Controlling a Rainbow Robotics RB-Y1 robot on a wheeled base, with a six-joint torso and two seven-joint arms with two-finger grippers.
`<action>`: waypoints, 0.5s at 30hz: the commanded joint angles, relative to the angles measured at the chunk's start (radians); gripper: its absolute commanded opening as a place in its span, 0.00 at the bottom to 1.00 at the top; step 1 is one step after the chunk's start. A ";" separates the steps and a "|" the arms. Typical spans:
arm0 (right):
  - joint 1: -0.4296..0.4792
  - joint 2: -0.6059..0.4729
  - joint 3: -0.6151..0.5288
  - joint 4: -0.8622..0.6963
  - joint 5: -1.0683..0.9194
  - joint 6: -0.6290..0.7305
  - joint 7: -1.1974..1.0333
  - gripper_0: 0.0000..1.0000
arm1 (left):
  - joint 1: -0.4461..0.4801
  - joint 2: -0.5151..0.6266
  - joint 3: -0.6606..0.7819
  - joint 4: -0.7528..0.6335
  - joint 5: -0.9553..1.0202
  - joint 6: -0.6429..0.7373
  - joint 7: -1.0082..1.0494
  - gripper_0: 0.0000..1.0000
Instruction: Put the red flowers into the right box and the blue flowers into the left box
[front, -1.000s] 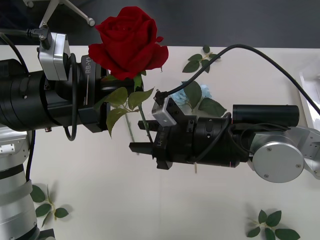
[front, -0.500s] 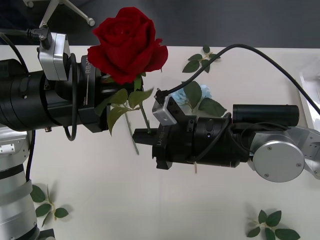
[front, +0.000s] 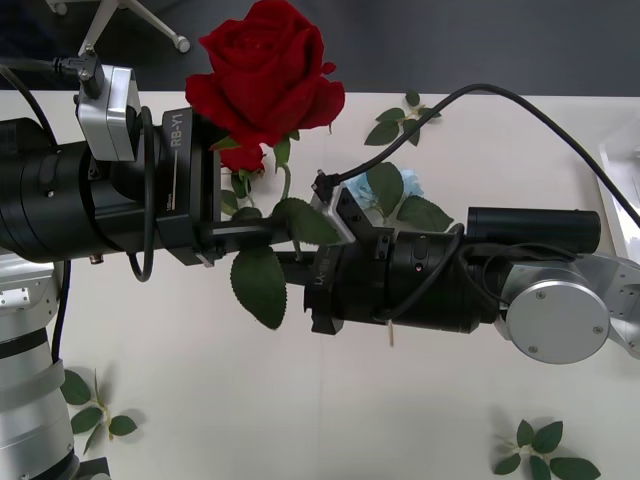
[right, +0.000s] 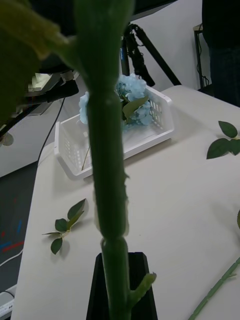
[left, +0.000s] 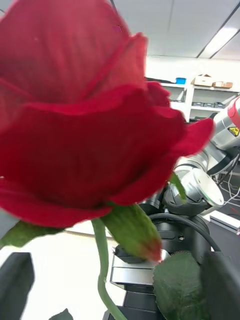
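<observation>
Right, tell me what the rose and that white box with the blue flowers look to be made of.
Red rose: likely fabric petals, matte and velvety with no gloss; its stem looks like moulded plastic, smooth with a seam-like step. Left box: translucent white plastic, semi-glossy, with slotted walls, holding the blue flowers, which seem to be thin, matte cloth petals.

The rose (front: 265, 78) now sits higher and a little further toward the robot's right than a second ago, its head tipped up past the table's far edge. Its leaves (front: 262, 283) hang lower now, one drooping below the left gripper (front: 240, 236), whose black fingers, earlier hidden behind the foliage, show reaching toward the right gripper (front: 290, 262). The right gripper's fingers, parted a second ago, are now drawn together on the stem (right: 107, 165), with a leaf across them.
</observation>
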 joint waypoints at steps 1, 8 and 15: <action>-0.026 -0.071 -0.069 -0.039 -0.074 0.014 0.018 0.00 | -0.023 0.002 -0.004 -0.011 0.010 0.002 -0.021 1.00; -0.024 -0.232 -0.287 -0.061 -0.314 0.265 0.011 0.00 | -0.023 0.002 -0.004 -0.011 0.010 0.002 -0.021 1.00; 0.016 -0.305 -0.590 0.007 -0.431 0.606 -0.034 0.00 | 0.022 -0.018 -0.006 0.019 0.001 -0.005 -0.018 1.00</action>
